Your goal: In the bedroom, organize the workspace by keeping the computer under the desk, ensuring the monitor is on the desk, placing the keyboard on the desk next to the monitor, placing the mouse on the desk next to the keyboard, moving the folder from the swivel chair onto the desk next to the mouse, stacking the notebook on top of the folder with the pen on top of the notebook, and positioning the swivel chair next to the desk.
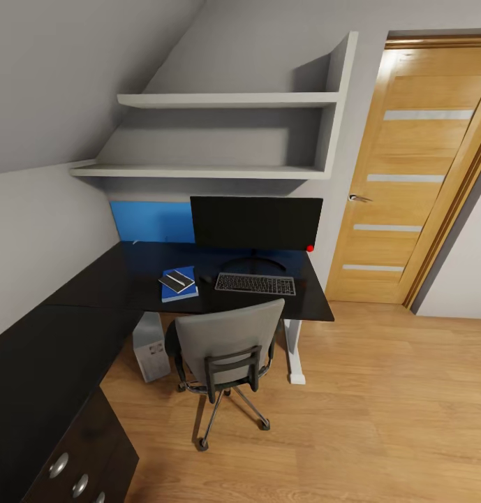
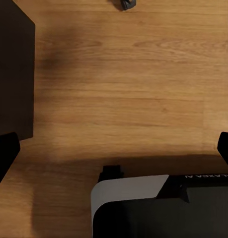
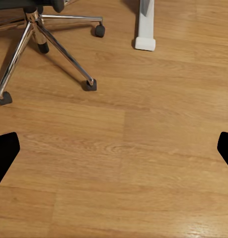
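While both grippers hung over bare wooden floor [image 3: 143,148], left gripper [image 2: 114,148] and right gripper [image 3: 114,148] had fingertips spread wide apart, holding nothing. On the long black L-shaped desk [image 1: 72,293] stood the wide black monitor [image 1: 256,222], with the slim dark keyboard [image 1: 255,284] in front of it. Beside that lay the flat blue folder [image 1: 184,290], carrying the dark notebook [image 1: 176,281] and probably the white pen. What looked like the mouse sat between, too dark to confirm. The small white computer tower [image 1: 151,355] sat underneath, and the grey-backed swivel chair [image 1: 226,349] was tucked at the desk edge; layout seemed finished.

Glossy black desk [image 1: 72,328]; wooden floor [image 1: 380,419]
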Controlling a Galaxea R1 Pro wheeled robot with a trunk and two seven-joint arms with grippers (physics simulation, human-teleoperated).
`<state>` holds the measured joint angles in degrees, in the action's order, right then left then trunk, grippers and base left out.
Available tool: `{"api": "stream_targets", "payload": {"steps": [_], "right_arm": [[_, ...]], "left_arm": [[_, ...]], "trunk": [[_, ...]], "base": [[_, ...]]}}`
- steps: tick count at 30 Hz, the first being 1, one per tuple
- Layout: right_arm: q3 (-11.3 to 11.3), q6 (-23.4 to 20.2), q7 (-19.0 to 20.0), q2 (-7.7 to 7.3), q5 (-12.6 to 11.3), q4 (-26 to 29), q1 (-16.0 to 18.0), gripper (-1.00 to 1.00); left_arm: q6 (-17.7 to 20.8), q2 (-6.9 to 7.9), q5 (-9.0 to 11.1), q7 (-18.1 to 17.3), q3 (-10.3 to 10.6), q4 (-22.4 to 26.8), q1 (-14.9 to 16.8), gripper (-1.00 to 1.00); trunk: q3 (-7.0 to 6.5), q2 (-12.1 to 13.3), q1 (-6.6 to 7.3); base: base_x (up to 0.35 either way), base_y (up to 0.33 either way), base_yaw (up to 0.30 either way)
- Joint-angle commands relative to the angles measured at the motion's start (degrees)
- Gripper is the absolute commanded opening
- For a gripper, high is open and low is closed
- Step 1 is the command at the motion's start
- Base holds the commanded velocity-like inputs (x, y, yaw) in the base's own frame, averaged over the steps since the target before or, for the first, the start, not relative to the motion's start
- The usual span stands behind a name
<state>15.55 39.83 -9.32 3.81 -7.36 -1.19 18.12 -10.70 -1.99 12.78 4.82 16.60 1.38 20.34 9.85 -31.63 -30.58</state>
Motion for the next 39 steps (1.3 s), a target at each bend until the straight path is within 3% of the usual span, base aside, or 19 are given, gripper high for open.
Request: {"api": "stream_targets", "payload": {"steps": [1, 39], "right_arm": [[0.5, 0.2, -0.1, 0.02, -0.6, -0.1, 0.1, 1.00], [0.5, 0.2, -0.1, 0.04, -0.6, -0.1, 0.1, 1.00]], "left_arm": [[-0.2, -0.02, 0.5, 0.2, 0.5, -0.1, 0.0, 1.00], [-0.2, 0.10, 0.5, 0.2, 0.4, -0.1, 0.0, 1.00]], "trunk": [[0.10, -0.1, -0.02], [0.10, -0.1, -0.02]], "base": [[0.000, 0.000, 0.000], [0.000, 0.000, 0.000]]}}
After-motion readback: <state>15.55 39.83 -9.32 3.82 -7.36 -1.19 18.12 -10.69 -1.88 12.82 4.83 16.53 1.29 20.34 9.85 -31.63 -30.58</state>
